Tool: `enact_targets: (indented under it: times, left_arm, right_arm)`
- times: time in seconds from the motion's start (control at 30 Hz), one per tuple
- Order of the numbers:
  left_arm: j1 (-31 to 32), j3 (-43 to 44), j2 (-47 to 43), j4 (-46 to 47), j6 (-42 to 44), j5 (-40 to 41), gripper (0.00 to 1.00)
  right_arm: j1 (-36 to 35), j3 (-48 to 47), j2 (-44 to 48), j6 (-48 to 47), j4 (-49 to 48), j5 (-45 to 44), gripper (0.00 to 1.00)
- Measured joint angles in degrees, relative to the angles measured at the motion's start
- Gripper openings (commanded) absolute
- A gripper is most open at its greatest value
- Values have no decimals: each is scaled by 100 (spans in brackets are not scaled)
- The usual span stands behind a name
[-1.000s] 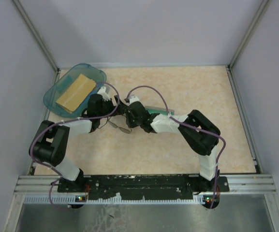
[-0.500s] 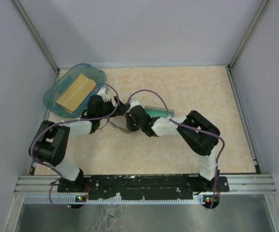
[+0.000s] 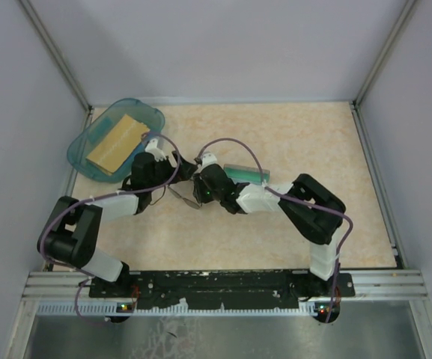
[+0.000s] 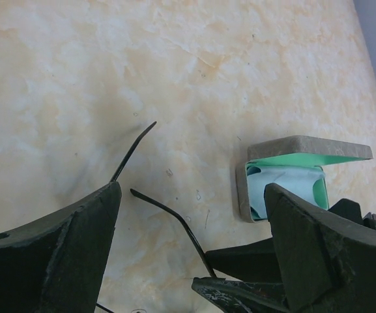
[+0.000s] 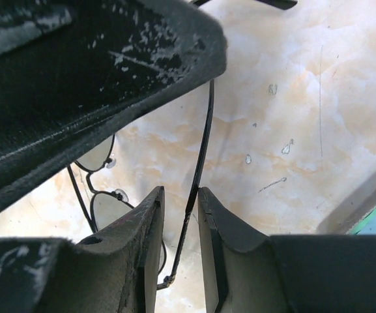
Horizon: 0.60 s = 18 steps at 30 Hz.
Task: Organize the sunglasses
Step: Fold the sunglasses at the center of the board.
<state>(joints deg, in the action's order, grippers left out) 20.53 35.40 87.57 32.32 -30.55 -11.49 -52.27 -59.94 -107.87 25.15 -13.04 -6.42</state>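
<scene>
In the overhead view, both arms reached in to meet left of centre on the marbled tabletop (image 3: 290, 134). The sunglasses (image 3: 180, 196) lay as a thin dark wire shape right between the left fingers (image 3: 169, 161) and the right fingers (image 3: 197, 187). Just right of them sat a grey case (image 3: 245, 173) showing green. A teal tray (image 3: 88, 142) holding a tan block (image 3: 116, 142) rested at the far left corner. Neither set of fingers could be read clearly from this height.

From the left wrist, the left fingers (image 4: 64, 248) stood spread wide with nothing between their pads. Two slim temple arms of the sunglasses (image 4: 174, 222) rose into the gap between them, one curving up from beside the left-hand finger, the other running down to the dark right fingers (image 4: 240, 287) at the bottom edge. Beyond, the case (image 4: 305, 149) stood open, its green lining showing and a light blue cloth (image 4: 269, 195) tucked inside.

From the right wrist, the right fingers (image 5: 145, 261) were drawn close together, with one temple arm of the sunglasses (image 5: 201, 150) threading through the slim gap. Whether they truly pinched it could not be told. The two round lenses hung to the left, beneath the scuffed black body of the left arm (image 5: 77, 65). A corner of the case (image 5: 370, 202) showed at the lower right.
</scene>
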Motion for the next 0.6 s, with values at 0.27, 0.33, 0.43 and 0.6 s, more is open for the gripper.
enact_targets:
  times: [0.27, 0.33, 0.43, 0.6]
  left_arm:
    - [0, -308, -282, 122, -33, 214, 97]
    - [-2, -352, -339, 127, -33, 258, 97]
    - [-7, -393, -391, 157, -33, 299, 97]
    - [-9, -415, -413, 199, -33, 313, 97]
  right_arm:
    - [0, 74, 98, 52, -85, -103, 30]
    - [0, 116, 98, 55, -83, -131, 30]
    - [0, 195, 101, 57, -63, -155, 28]
    - [2, 297, 142, 59, -66, -170, 24]
